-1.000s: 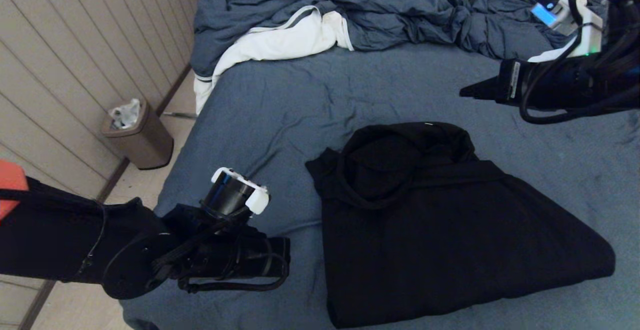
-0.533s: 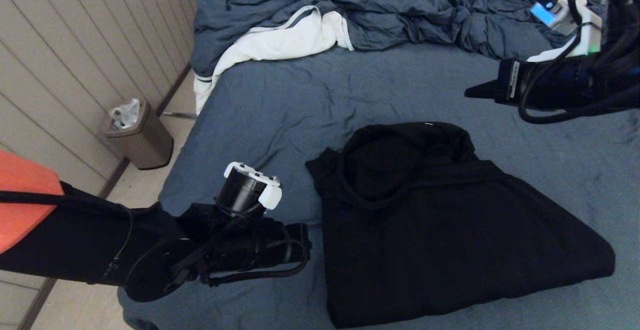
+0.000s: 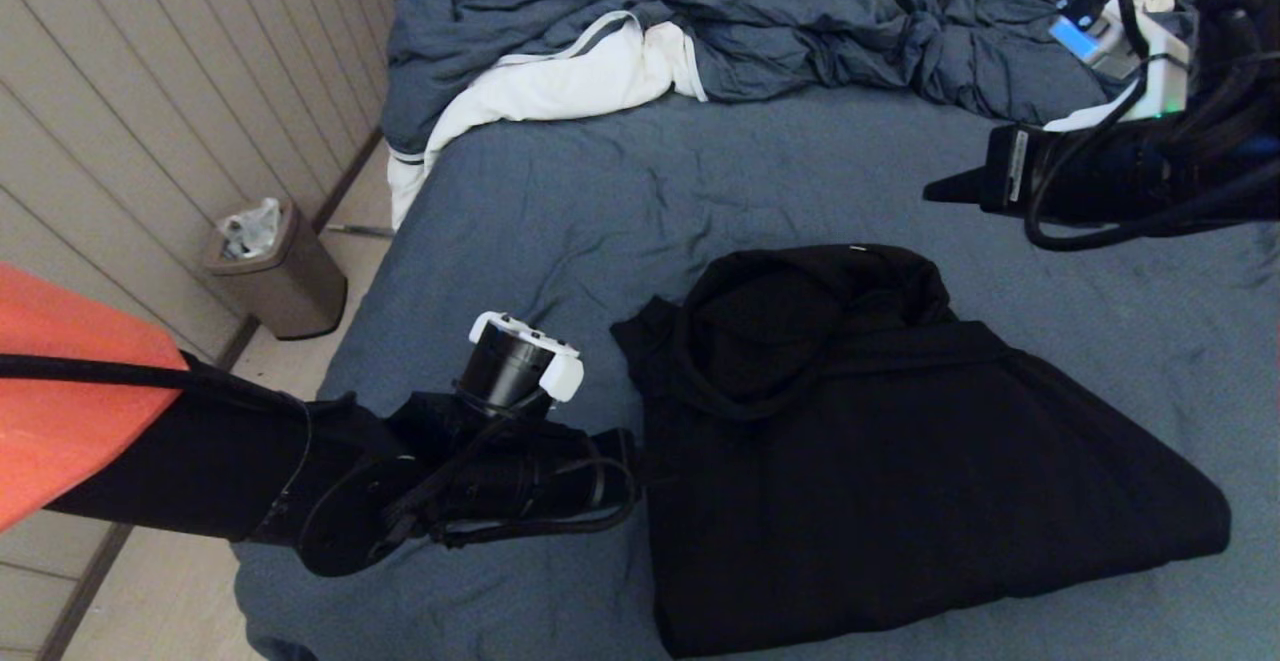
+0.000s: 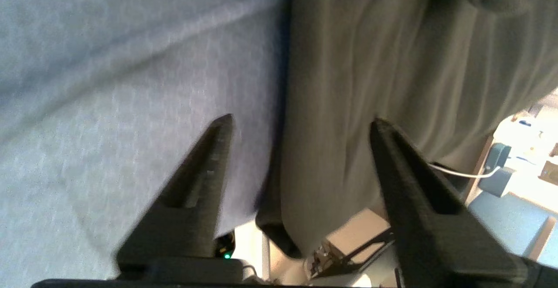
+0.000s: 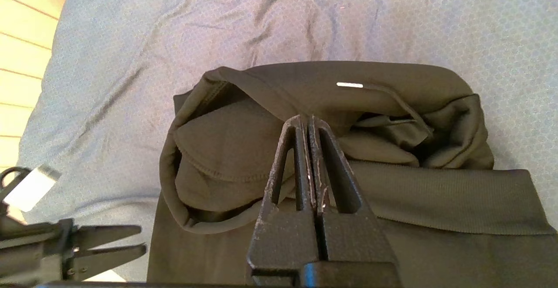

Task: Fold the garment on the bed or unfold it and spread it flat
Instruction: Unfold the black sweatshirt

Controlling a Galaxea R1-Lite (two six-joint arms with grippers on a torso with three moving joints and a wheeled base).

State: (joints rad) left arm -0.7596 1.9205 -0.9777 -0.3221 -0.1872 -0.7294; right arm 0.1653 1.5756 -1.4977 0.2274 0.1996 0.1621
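Observation:
The garment (image 3: 880,451), a black hoodie, lies folded on the bed (image 3: 600,201), its hood bunched at the far end. My left gripper (image 3: 640,461) sits low at the garment's left edge. In the left wrist view that gripper (image 4: 301,122) is open and straddles the edge: one finger over the blue sheet (image 4: 109,83), the other over the black cloth (image 4: 370,61), nothing gripped. My right gripper (image 3: 935,189) hangs above the bed beyond the hood. In the right wrist view it (image 5: 307,122) is shut and empty, high over the hood (image 5: 226,148).
A rumpled blue-grey comforter (image 3: 760,21) and a white cloth (image 3: 560,81) lie heaped at the bed's far end. A white device with a blue light (image 3: 1120,41) sits at the far right. A waste bin (image 3: 275,271) stands on the floor beside the panelled wall.
My left arm has moved right, up to the hoodie's left edge, and its jaws have opened. The right gripper has barely shifted and stays shut.

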